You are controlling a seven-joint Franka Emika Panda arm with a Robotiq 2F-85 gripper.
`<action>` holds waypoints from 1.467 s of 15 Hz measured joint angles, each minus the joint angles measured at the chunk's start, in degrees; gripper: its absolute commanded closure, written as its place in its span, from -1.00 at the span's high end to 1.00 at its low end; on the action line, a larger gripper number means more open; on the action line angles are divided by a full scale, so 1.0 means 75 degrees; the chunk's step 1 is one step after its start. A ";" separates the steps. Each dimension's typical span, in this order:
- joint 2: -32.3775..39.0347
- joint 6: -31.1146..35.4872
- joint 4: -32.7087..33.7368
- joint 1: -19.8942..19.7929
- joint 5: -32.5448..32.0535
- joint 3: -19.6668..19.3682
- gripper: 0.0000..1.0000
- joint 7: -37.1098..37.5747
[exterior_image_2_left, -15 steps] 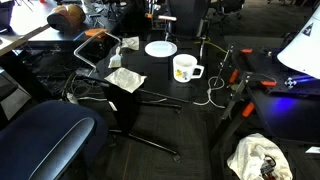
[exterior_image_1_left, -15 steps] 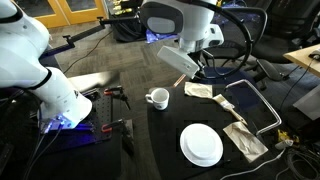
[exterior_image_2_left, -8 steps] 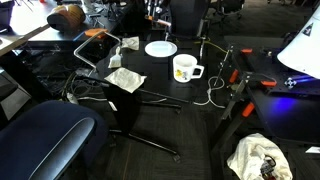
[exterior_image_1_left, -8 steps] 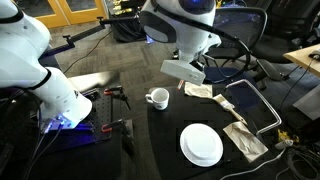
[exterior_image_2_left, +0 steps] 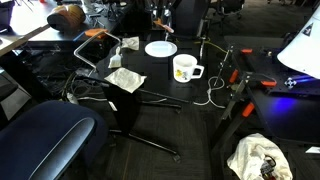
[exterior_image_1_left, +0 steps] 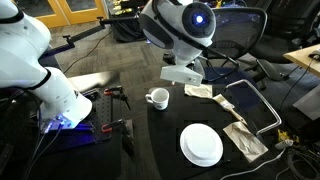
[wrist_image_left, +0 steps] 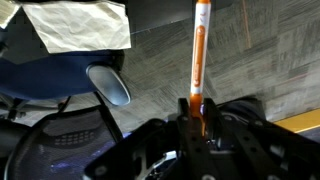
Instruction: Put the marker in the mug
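Marker (wrist_image_left: 200, 50): orange-and-white barrel, clamped at one end between the fingers of the gripper (wrist_image_left: 197, 110). In the wrist view the barrel projects straight out from the jaws, which are closed down to the barrel's width.

Mug (exterior_image_1_left: 157, 97): white, upright, mouth facing up, standing on the black round table (exterior_image_1_left: 160, 150). In an exterior view the gripper hangs above the tabletop, raised and offset to one side of the mug, not touching it. The marker itself can be made out in one of the exterior views.

Surrounding items on the table:
- Crumpled napkin (exterior_image_1_left: 198, 90), near the mug, below the gripper's side.
- White plate (exterior_image_1_left: 201, 145), apart from the mug, toward the table's near edge.
- Second napkin (exterior_image_1_left: 245, 138), just beside the plate.
- Metal chair frame (exterior_image_1_left: 255, 100), at the table's rim beyond the napkins.

Beyond the marker tip, the wrist view shows a crumpled paper sheet (wrist_image_left: 80, 25), a dark blue chair (wrist_image_left: 40, 75) and carpet.
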 measured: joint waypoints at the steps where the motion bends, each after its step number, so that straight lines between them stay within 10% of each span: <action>1: -0.0001 -0.0214 0.0000 -0.0010 0.0000 -0.0022 -0.90 -0.0188; 22: 0.1108 -0.2768 0.0027 -0.0458 0.0410 -0.0479 -0.90 -0.3642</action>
